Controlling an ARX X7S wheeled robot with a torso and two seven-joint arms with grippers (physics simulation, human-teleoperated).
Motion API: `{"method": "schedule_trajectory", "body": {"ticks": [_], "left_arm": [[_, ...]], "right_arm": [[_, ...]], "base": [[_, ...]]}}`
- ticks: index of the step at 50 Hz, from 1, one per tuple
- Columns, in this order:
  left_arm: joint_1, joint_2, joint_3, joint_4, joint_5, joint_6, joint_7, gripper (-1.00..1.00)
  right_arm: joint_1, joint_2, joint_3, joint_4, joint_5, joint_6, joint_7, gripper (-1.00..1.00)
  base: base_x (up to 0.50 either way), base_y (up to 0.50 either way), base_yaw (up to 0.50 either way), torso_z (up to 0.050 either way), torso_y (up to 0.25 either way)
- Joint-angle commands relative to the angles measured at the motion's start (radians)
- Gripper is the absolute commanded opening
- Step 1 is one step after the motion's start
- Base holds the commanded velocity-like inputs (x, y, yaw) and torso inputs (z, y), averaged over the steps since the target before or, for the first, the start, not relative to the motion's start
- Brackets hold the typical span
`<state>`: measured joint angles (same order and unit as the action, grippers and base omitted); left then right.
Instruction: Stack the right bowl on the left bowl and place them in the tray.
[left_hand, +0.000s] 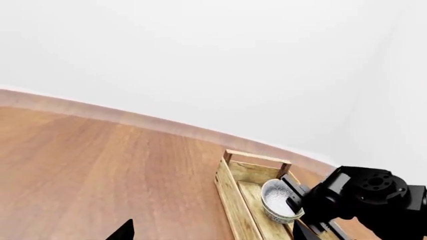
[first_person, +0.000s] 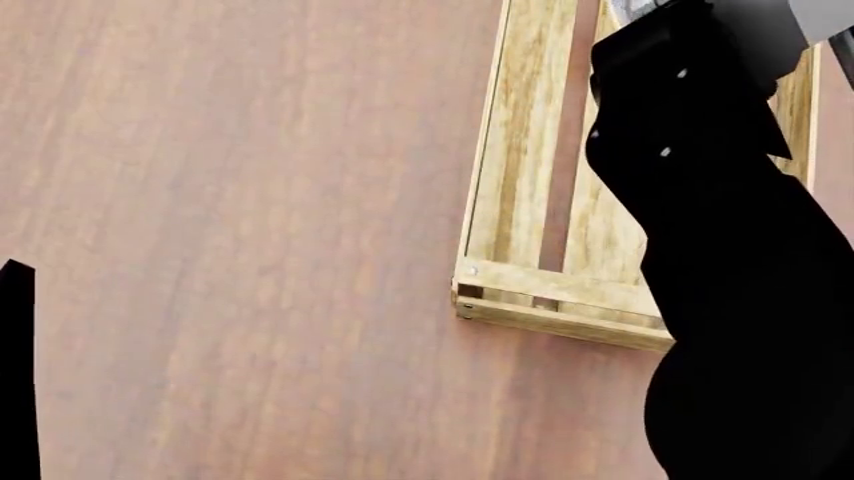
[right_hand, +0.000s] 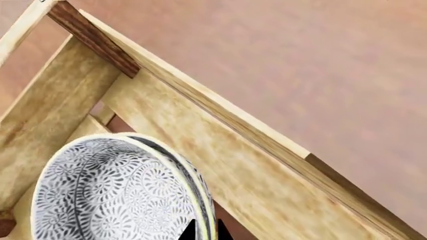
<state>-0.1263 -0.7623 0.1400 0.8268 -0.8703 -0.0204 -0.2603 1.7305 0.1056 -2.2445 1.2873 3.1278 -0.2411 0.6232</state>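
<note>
Wooden table (first_person: 240, 220) fills most of the head view. The tray (first_person: 534, 150), a slatted light-wood crate, sits at the table's right side in the head view, with the right arm (first_person: 734, 260) reaching over it and hiding most of its inside.

The stacked bowls (right_hand: 117, 192), patterned grey-white with two rims visible one inside the other, are inside the tray near one end wall, tilted up on edge rather than flat on the planks. The left wrist view shows the same stack (left_hand: 277, 200) low in the crate. The right gripper (right_hand: 205, 231) is clamped on the bowls' rim, fingertips pinching either side of it.

Judged step: setting the stack down. To do it well, level the bowls first, lower until the base rests on a plank and not over a gap, keep clear of the side wall, then let go and lift straight up.

Left gripper (left_hand: 123, 231): both fingertips show, wide apart, well away from the tray; open.
</note>
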Motion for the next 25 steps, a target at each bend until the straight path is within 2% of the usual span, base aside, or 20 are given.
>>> {"method": "schedule_trajectory", "body": {"ticks": [1, 17, 19, 20, 25], "left_arm": [[0.003, 0.031, -0.029, -0.006, -0.004, 0.021, 0.04, 1.0], [0.008, 0.03, -0.026, -0.006, -0.001, 0.025, 0.042, 1.0], [0.007, 0.029, -0.027, -0.007, -0.002, 0.026, 0.042, 1.0], [0.008, 0.03, -0.027, -0.007, -0.002, 0.027, 0.042, 1.0], [0.006, 0.028, -0.026, -0.005, -0.003, 0.025, 0.039, 1.0]], "right_arm": [[0.003, -0.014, 0.035, 0.021, -0.017, 0.014, 0.042, -1.0], [-0.018, -0.008, 0.072, 0.021, -0.022, 0.02, 0.029, -1.0], [-0.021, -0.008, 0.1, 0.021, -0.014, 0.014, -0.013, -1.0], [-0.021, -0.007, 0.098, 0.021, -0.018, 0.019, -0.002, 1.0], [-0.021, -0.006, 0.111, 0.021, -0.021, 0.026, -0.006, 1.0]], "base": [[0.0, 0.0, 0.0, 0.0, 0.0], [0.0, 0.0, 0.0, 0.0, 0.0], [0.0, 0.0, 0.0, 0.0, 0.0], [0.0, 0.0, 0.0, 0.0, 0.0], [0.0, 0.0, 0.0, 0.0, 0.0]]}}
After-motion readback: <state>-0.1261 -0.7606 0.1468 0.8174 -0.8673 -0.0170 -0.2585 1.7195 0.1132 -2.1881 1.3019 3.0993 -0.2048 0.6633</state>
